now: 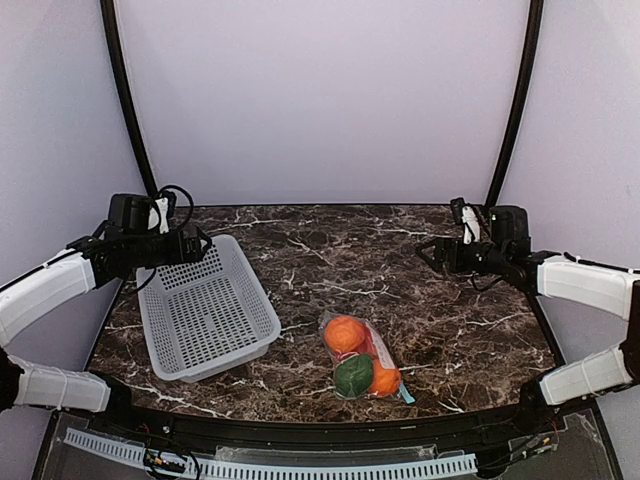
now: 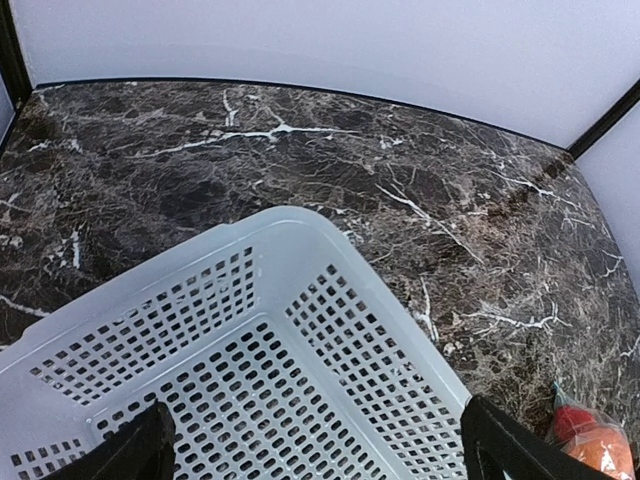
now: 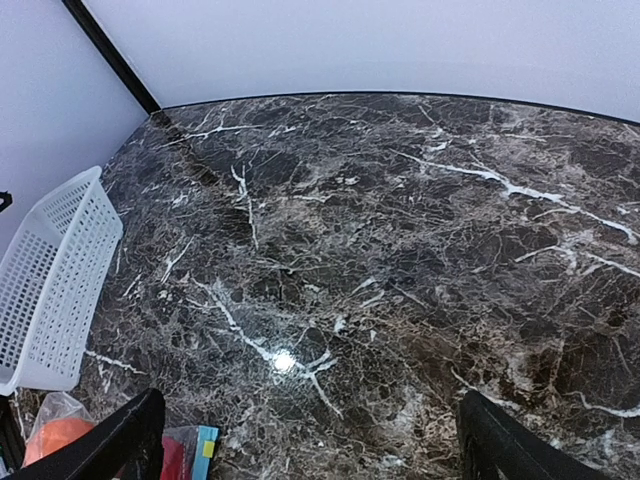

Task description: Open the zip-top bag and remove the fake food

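Observation:
The clear zip-top bag (image 1: pixel 362 358) lies on the marble table near the front centre, its teal zip strip (image 1: pixel 405 393) at the near right end. Inside it I see an orange (image 1: pixel 344 334), a dark green piece (image 1: pixel 353 376), a second orange (image 1: pixel 385 380) and some red between them. My left gripper (image 1: pixel 205 243) is open and empty above the far end of the white basket. My right gripper (image 1: pixel 425 253) is open and empty above the table's right side. The bag also shows at the corner of the right wrist view (image 3: pixel 185 450) and of the left wrist view (image 2: pixel 597 445).
A white perforated basket (image 1: pixel 206 307) stands on the left of the table, empty; it fills the lower left of the left wrist view (image 2: pixel 260 370). Black frame posts rise at the back left (image 1: pixel 125 95) and back right (image 1: pixel 515 100). Walls close the table on three sides.

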